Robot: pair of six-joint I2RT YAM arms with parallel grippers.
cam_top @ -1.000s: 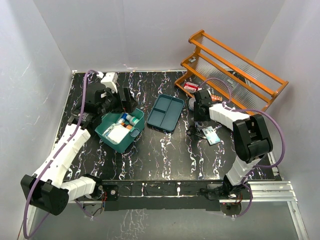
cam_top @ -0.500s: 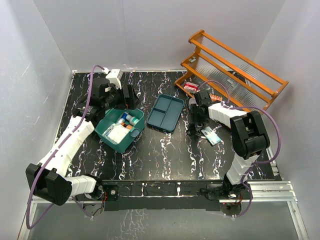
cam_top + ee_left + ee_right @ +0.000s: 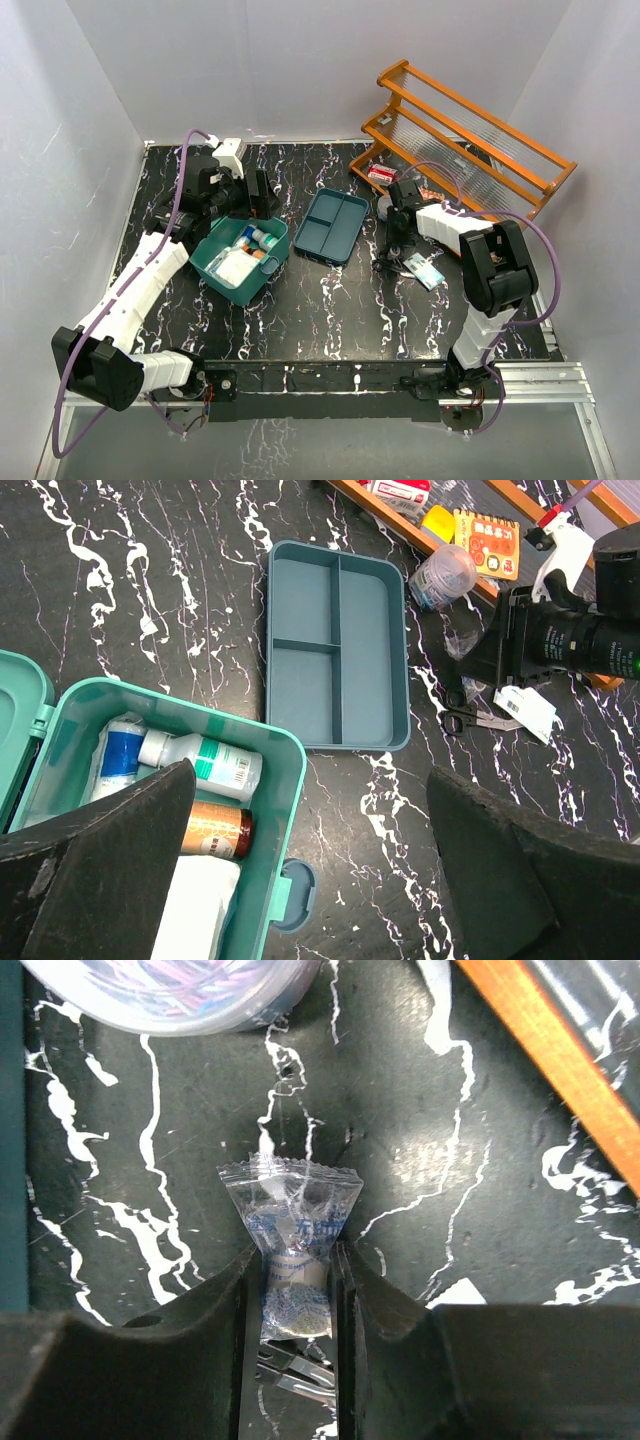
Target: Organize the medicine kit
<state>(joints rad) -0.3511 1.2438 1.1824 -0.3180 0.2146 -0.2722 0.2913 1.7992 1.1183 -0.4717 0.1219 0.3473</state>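
The teal medicine kit [image 3: 240, 262] stands open at the left, with its lid hinged back. In the left wrist view the kit [image 3: 285, 780] holds a white bottle with a green label [image 3: 205, 760], an amber bottle [image 3: 215, 830], a white pad [image 3: 195, 900] and a blue-labelled roll [image 3: 120, 755]. My left gripper [image 3: 255, 195] hovers above the kit's far edge, open and empty [image 3: 310, 880]. My right gripper [image 3: 395, 245] is down at the table and shut [image 3: 295, 1270] on a small clear sachet with blue print [image 3: 295, 1215].
A dark blue divided tray [image 3: 337, 225] lies between the arms. The orange tiered rack [image 3: 470, 140] stands at the back right with small boxes at its foot. A clear round container [image 3: 170, 990], scissors [image 3: 470, 715] and a card packet [image 3: 425, 268] lie near my right gripper.
My left arm has barely moved, its gripper still hovering by the kit's far edge. My right gripper has gone down slightly and closed a little further on the sachet.
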